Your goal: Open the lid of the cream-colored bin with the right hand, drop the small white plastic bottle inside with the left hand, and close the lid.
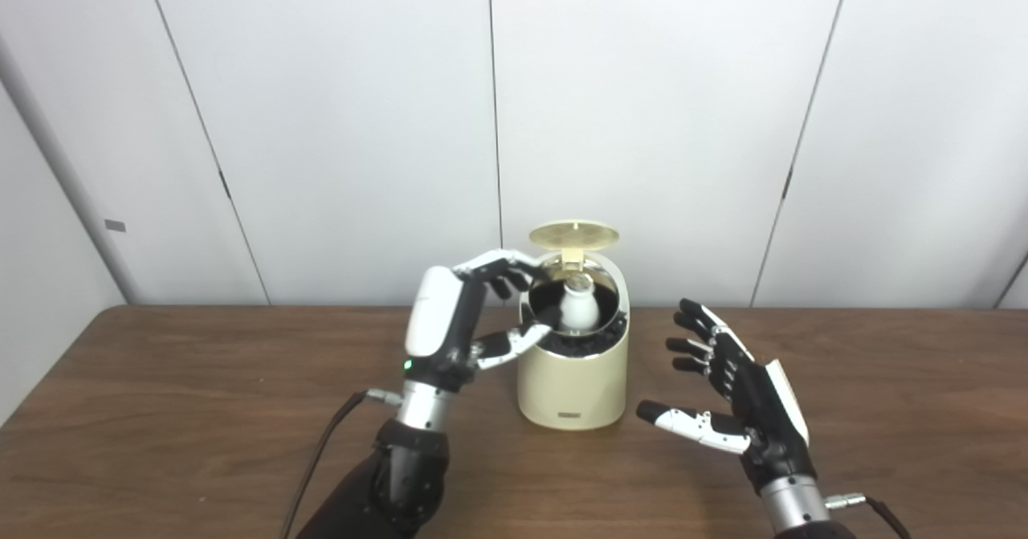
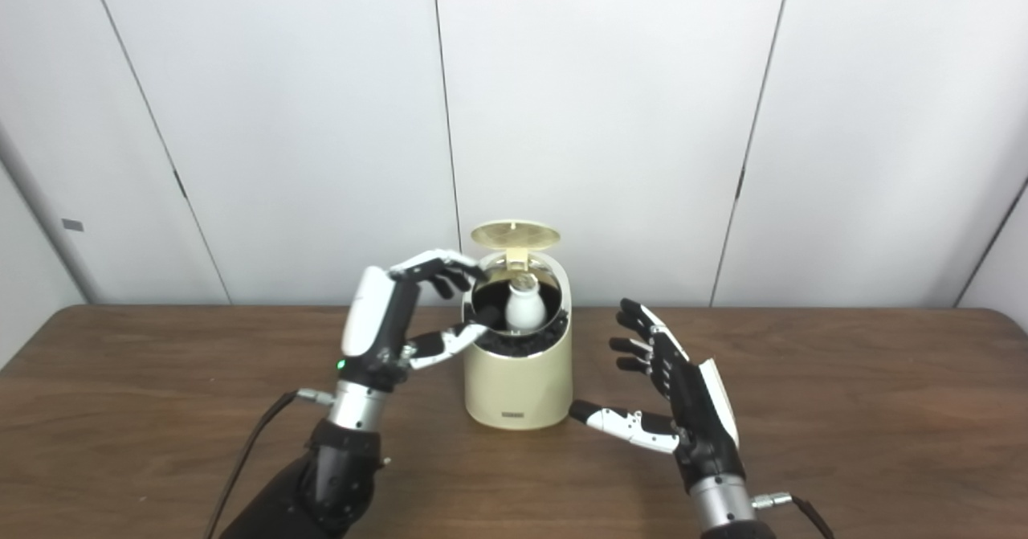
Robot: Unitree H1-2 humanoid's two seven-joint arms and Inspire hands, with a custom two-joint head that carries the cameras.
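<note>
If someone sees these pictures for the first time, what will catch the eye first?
The cream bin at the middle of the brown table, its lid standing open at the back. A small white bottle sits in its mouth, with the left hand at the rim. The right hand waits open beside the bin.

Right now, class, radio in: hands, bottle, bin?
Left hand curled at bin mouth. Bottle inside, upright. Lid up. Right hand open, clear of the bin.

A small dark label is showing low on the front of the cream-colored bin (image 1: 572, 378); its text is too small to read. Nothing else is bearing legible markings.
</note>
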